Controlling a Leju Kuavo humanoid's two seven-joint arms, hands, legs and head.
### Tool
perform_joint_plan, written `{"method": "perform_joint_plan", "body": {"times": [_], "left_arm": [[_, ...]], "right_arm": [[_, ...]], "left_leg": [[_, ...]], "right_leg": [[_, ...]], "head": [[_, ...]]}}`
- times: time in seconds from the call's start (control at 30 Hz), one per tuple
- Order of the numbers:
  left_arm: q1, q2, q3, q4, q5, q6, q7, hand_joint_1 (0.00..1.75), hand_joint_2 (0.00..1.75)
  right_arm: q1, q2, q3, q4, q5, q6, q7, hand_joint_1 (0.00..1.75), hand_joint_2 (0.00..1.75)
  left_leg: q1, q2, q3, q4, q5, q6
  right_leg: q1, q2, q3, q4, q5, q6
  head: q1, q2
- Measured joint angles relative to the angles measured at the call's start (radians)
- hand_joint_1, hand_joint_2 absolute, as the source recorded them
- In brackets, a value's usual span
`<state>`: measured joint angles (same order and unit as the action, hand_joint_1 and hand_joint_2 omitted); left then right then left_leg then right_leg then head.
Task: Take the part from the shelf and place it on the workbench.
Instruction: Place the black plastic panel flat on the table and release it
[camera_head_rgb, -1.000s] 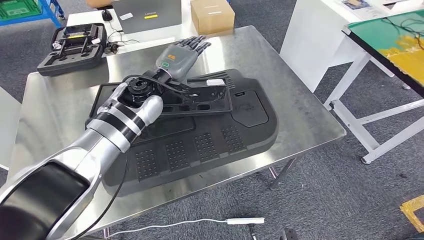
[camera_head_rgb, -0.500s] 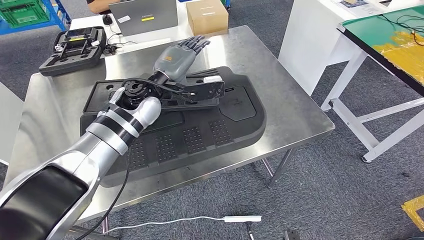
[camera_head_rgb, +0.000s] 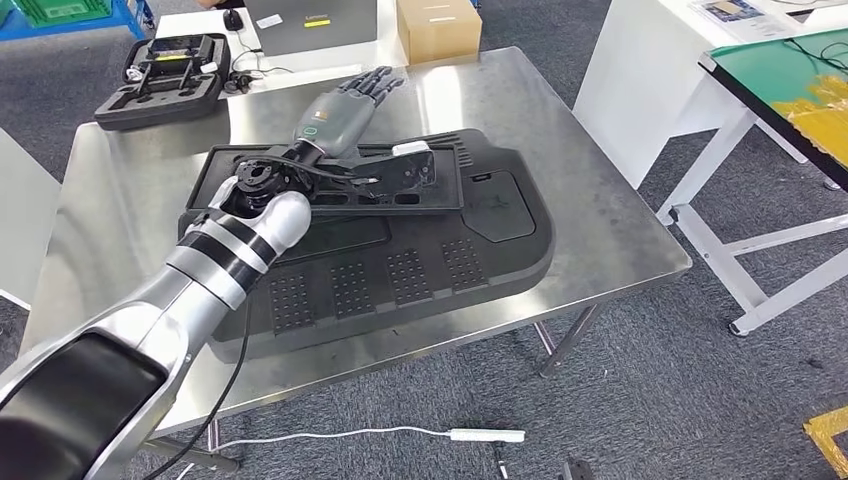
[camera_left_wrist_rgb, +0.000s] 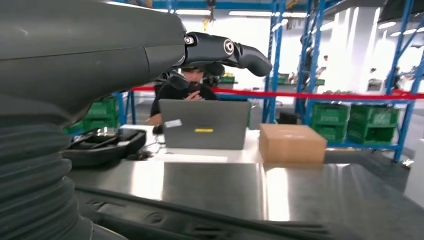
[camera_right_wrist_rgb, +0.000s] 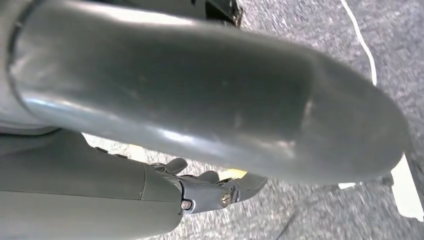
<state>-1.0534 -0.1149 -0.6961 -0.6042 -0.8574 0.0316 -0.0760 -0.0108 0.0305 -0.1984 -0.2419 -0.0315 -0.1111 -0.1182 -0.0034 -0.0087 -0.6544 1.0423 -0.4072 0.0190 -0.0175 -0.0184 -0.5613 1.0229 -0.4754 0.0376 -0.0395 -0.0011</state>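
**Camera shifts; left hand stays flat over the part**

Framing has swung slightly since a second ago. Left hand (camera_head_rgb: 335, 110) stays outstretched, fingers apart, gripping nothing, above the black part (camera_head_rgb: 400, 250) lying on the steel workbench (camera_head_rgb: 600, 215). Beyond: laptop (camera_head_rgb: 310, 22), cardboard box (camera_head_rgb: 438, 28), foam case (camera_head_rgb: 165, 80). Right hand (camera_right_wrist_rgb: 220, 192): grip unclear.

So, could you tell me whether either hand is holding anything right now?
Neither. The left hand hovers, fingers extended, over the black plastic part on the steel workbench; the right hand hangs empty.
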Motion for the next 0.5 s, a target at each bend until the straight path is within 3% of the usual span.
{"method": "perform_joint_plan", "body": {"times": [0.2,0.4,0.47,0.5], "left_arm": [[0.002,0.008,0.0,0.0,0.009,0.002,0.006,0.0,1.75],[0.003,0.015,0.0,-0.004,0.011,0.004,0.009,0.0,1.75],[0.002,0.017,0.0,-0.009,0.011,0.005,0.009,0.0,1.75],[0.002,0.016,0.0,-0.011,0.011,0.005,0.009,0.0,1.75]], "right_arm": [[0.0,0.002,-0.011,-0.001,0.011,0.001,0.002,0.0,0.0],[0.0,0.003,-0.018,-0.002,0.012,0.001,0.002,0.0,0.0],[0.0,0.003,-0.019,-0.003,0.013,0.001,0.002,0.0,0.0],[0.0,0.003,-0.019,-0.003,0.013,0.001,0.002,0.0,0.0]], "left_leg": [[-0.008,-0.002,-0.005,0.003,-0.001,0.01],[-0.014,-0.002,-0.006,-0.001,0.002,0.033],[-0.007,-0.001,-0.001,-0.01,0.01,0.044],[-0.003,-0.001,0.0,-0.014,0.014,0.049]], "right_leg": [[-0.006,-0.001,0.004,-0.017,0.01,0.016],[-0.015,-0.001,0.002,-0.023,0.014,0.033],[-0.015,0.003,-0.014,0.01,-0.007,0.033],[-0.014,0.005,-0.036,0.055,-0.031,0.03]], "head": [[0.0,0.0],[-0.001,0.0],[0.001,0.0],[0.003,0.0]]}}
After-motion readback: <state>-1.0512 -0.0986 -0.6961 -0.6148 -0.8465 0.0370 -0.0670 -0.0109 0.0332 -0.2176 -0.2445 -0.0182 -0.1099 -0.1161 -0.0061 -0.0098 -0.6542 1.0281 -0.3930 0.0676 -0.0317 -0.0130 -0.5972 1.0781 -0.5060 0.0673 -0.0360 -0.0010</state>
